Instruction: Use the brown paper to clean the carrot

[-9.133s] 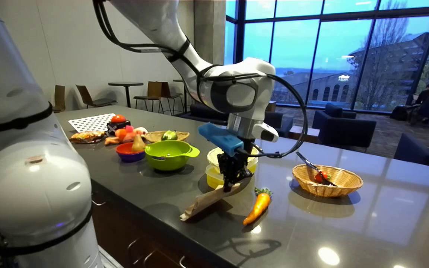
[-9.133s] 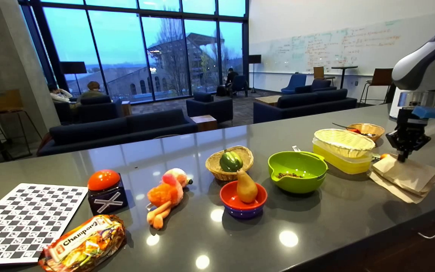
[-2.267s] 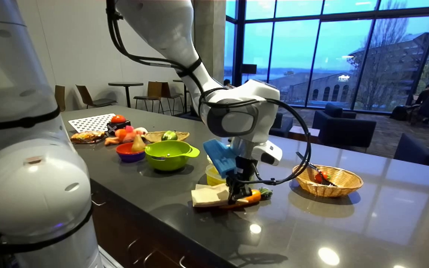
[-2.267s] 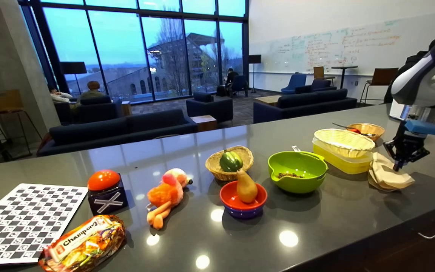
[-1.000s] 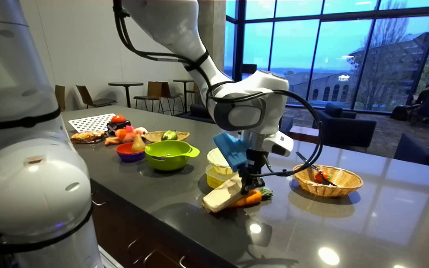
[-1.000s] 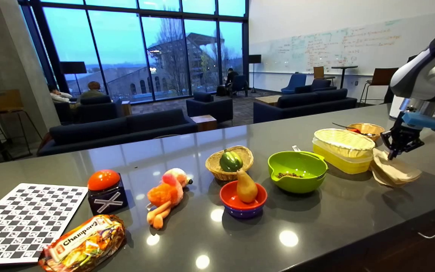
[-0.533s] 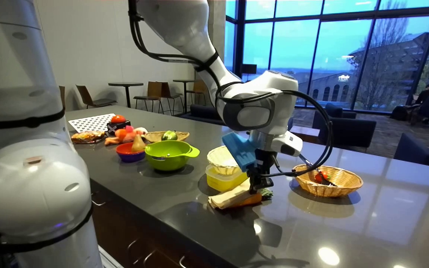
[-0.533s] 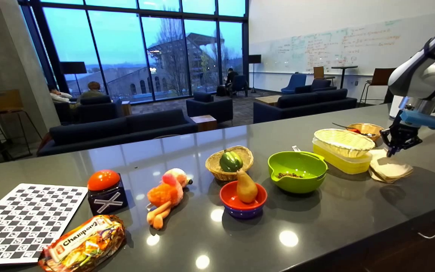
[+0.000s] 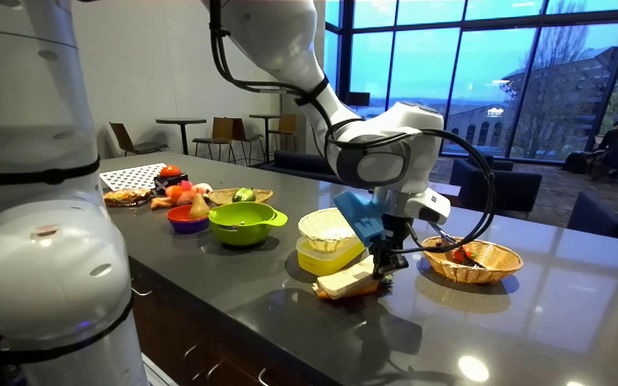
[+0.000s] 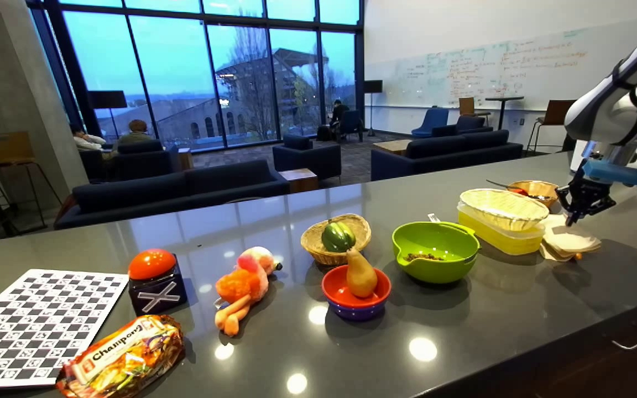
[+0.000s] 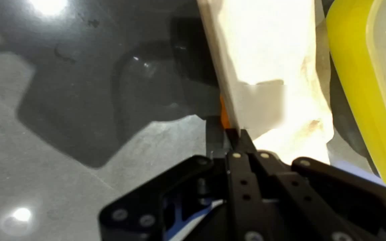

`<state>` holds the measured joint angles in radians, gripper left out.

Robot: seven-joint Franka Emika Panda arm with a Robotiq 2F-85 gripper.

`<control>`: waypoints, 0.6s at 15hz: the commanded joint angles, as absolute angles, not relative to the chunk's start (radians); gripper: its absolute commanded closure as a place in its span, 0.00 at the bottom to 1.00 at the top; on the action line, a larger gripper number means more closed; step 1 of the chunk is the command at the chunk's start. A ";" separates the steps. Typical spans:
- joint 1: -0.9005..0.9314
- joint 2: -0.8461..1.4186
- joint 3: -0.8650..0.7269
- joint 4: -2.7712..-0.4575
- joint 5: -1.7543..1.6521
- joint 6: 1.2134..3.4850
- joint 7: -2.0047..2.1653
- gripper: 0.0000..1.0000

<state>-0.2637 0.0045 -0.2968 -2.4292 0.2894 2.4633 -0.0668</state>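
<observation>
My gripper is shut on one edge of the brown paper in both exterior views, at the gripper point(image 9: 380, 274) and again at the gripper point(image 10: 570, 222). In the wrist view the fingertips point(image 11: 237, 132) pinch the near-left edge of the paper point(image 11: 270, 50). The folded tan paper point(image 9: 347, 280) lies over the carrot; it also shows in an exterior view point(image 10: 570, 241). The carrot point(image 9: 363, 291) is mostly hidden; a strip of orange, its tip and some green leaves show. Only a small orange bit of carrot point(image 11: 224, 113) shows in the wrist view.
The yellow tub point(image 9: 326, 261) with a pale basket on it stands close beside the paper. A wicker basket point(image 9: 505, 264) holds a tomato and a black utensil. The green bowl point(image 9: 242, 228) and a red bowl point(image 10: 330, 284) with a pear stand farther along the counter.
Nine seconds ago the paper hung beside the uncovered carrot. It has come over the carrot, which has turned. In the last second, gripper and paper slid along the carrot towards its leaves.
</observation>
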 commanded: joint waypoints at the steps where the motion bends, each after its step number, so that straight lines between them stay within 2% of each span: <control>1: -0.278 0.042 -0.295 -2.379 0.331 2.445 -0.094 1.00; 9: -0.281 0.049 -0.285 -2.402 0.364 2.442 -0.106 1.00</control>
